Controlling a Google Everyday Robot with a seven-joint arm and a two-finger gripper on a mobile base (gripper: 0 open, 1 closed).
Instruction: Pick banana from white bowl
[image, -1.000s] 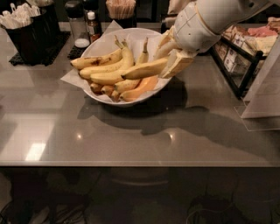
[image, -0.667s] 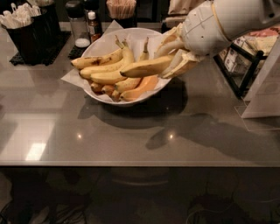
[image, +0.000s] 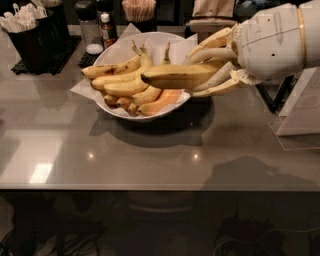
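While the gripper (image: 201, 67) reaches in from the right side of the white bowl (image: 150, 116), its pale fingers (image: 214, 54) are clenched on the right end of the banana (image: 175, 76), some above it and some below. That banana lies nearly level, its dark tip pointing left, over the right half of the bowl and across the other bananas (image: 125, 88) (these rest on crinkled paper). The bowl sits on a grey countertop (image: 150, 160).
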